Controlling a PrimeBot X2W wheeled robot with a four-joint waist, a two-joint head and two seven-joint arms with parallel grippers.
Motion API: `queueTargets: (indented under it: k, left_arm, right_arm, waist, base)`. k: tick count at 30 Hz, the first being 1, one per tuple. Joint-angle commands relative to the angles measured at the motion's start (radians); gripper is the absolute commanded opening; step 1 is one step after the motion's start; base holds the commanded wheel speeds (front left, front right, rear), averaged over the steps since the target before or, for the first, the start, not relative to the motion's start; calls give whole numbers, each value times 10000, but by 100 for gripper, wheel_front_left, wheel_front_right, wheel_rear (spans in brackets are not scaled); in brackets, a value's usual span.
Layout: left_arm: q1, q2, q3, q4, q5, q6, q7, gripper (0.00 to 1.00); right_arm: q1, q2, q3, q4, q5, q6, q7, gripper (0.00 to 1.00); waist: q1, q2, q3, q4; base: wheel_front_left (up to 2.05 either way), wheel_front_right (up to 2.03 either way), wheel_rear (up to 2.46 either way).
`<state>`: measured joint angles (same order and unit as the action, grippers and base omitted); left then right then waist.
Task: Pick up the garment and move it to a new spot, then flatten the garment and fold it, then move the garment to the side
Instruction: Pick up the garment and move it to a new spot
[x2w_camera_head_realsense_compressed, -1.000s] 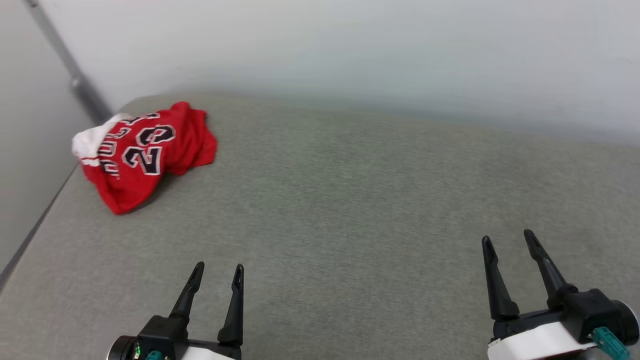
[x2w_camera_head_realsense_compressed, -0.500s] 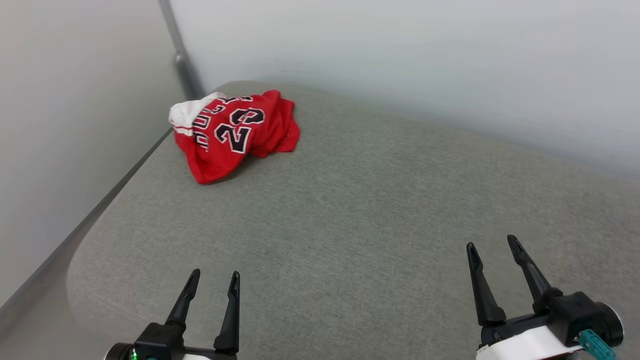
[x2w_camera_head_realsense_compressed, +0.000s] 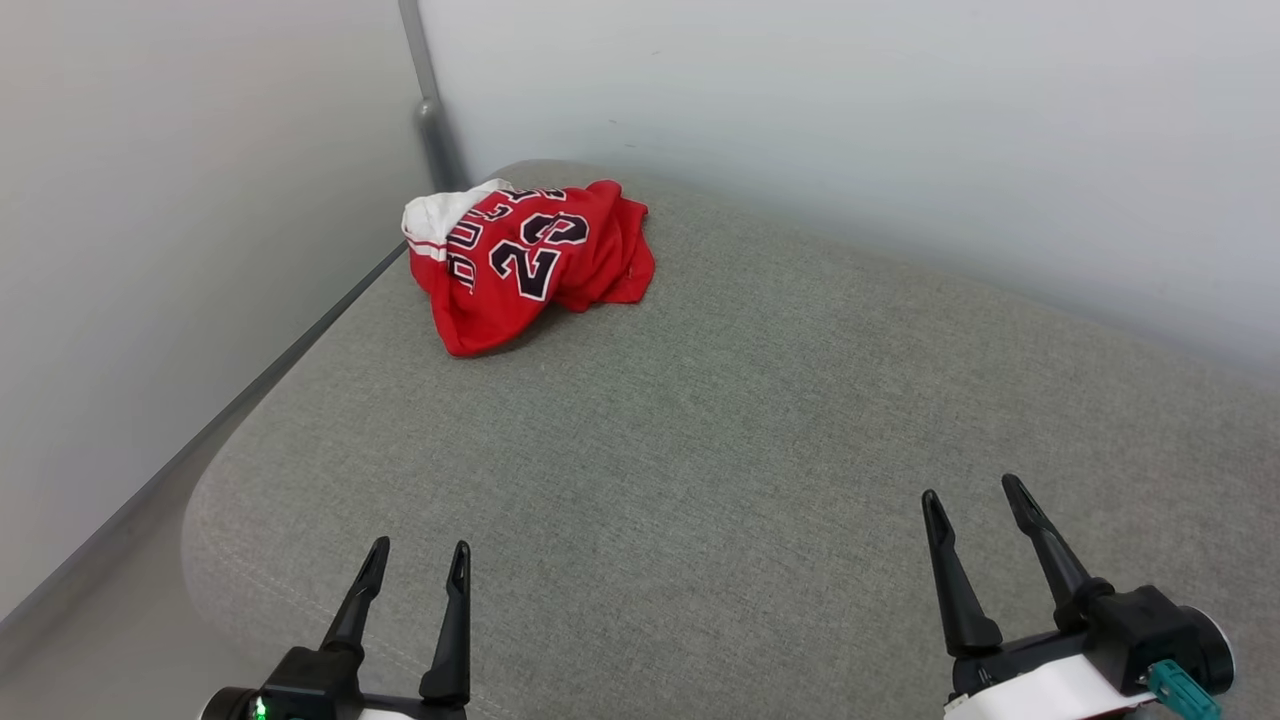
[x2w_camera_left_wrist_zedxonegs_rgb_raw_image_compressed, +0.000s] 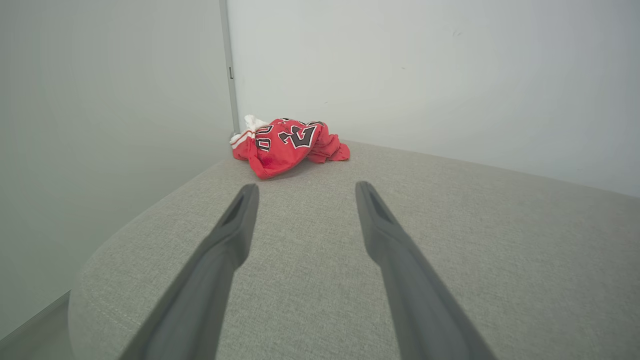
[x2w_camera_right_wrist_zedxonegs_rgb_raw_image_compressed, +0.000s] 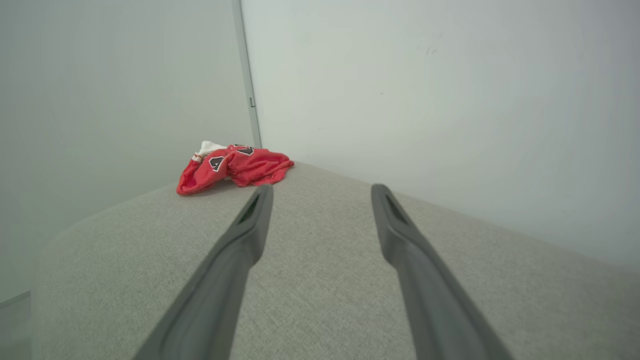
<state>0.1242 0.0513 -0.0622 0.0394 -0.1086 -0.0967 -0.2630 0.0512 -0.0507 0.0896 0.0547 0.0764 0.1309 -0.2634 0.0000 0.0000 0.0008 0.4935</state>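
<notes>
No step is complete: the red jersey (x2w_camera_head_realsense_compressed: 530, 265) lies crumpled at the grey cushion's (x2w_camera_head_realsense_compressed: 700, 450) far corner, well apart from the left end effector (x2w_camera_head_realsense_compressed: 420, 547) and right end effector (x2w_camera_head_realsense_compressed: 970, 490), both open and empty.

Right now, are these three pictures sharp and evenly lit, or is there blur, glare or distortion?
Head view: sharp, soft even light, no glare; the garment throws a thin shadow on the cushion. Left wrist view: the left pincer looks soft close to the lens, the garment crisper. Right wrist view: the right pincer equally soft; the cushion's edge bows, a wide-angle effect.
</notes>
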Motion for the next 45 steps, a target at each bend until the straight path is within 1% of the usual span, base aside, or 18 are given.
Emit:
queueTargets:
  k: [1,9,14,16,19,23,26,28,30,33,36,40,41,42,43,45]
  left_arm:
    - [93,-13,-2,6,24,7,-28,100]
    - [42,-13,103,-113,49,78,-28,100]
    - [-127,-12,245,-86,-28,85,-28,100]
    - [-314,-15,282,-138,58,38,-28,100]
    - [-761,5,672,-112,-121,3,-28,100]
    - [-1709,415,1037,280,-106,-150,-28,100]
    - [-2697,1215,1096,928,-276,-253,-23,100]
    - [-3590,1877,1013,1373,-482,-304,174,100]
    - [-4532,2638,1064,1660,-886,-319,487,100]
    - [-5832,3807,655,2049,-1974,-327,1319,100]
    - [-6989,5081,59,2399,-3260,-330,2428,100]
    - [-8208,6408,-998,2957,-4994,-329,4258,100]
    - [-8387,6783,-1415,3074,-5246,-331,4806,100]
    - [-8548,7053,-1809,3183,-5655,-330,5448,100]
    - [-8706,7208,-2117,3275,-6152,-322,6082,100]
    - [-9119,7640,-2587,3377,-7041,-323,7090,100]
  right_arm:
    - [75,9,16,20,18,-3,-21,100]
    - [82,9,-3,13,20,-3,-21,100]
    - [-19,9,-29,-86,-102,-3,-21,100]
    - [-113,9,-43,-138,-250,-5,-21,100]
    - [-291,8,-102,-286,-499,-3,-21,100]
    - [-544,8,-158,-463,-1022,-3,-21,100]
    - [-757,5,-234,-702,-1489,-5,-21,100]
    - [-871,-4,-328,-898,-1746,-5,12,100]
    - [-1033,-79,-352,-1168,-1969,-5,114,100]
    - [-1182,-149,-513,-1633,-2243,-5,337,100]
    - [-1248,-275,-481,-2083,-2348,-3,538,100]
    - [-1380,-435,-527,-2602,-2424,-5,733,100]
    - [-1389,-458,-537,-2691,-2431,-5,771,100]
    - [-1383,-470,-517,-2773,-2455,-5,795,100]
    - [-1381,-471,-508,-2851,-2483,-5,837,100]
    - [-1420,-511,-463,-2976,-2534,-5,857,100]
  waist:
    - [0,0,-4,2]
    - [0,0,59,-66]
    - [0,0,298,-126]
    - [0,0,472,-174]
    - [0,0,888,-269]
    - [0,0,1630,-488]
    - [0,0,2296,-659]
    - [0,0,2742,-753]
    - [0,0,3218,-882]
    - [0,0,3849,-1049]
    - [0,0,4433,-1274]
    - [0,0,5125,-1555]
    - [0,0,5278,-1629]
    - [0,0,5406,-1699]
    - [0,0,5523,-1769]
    - [0,0,5764,-1917]
  base:
    - [0,0,0]
    - [0,0,0]
    - [0,0,0]
    - [0,0,0]
    - [0,0,0]
    - [0,0,0]
    - [0,0,0]
    - [0,0,0]
    - [0,0,0]
    - [0,0,0]
    - [0,0,0]
    - [0,0,0]
    - [0,0,0]
    - [0,0,0]
    - [0,0,0]
    - [0,0,0]
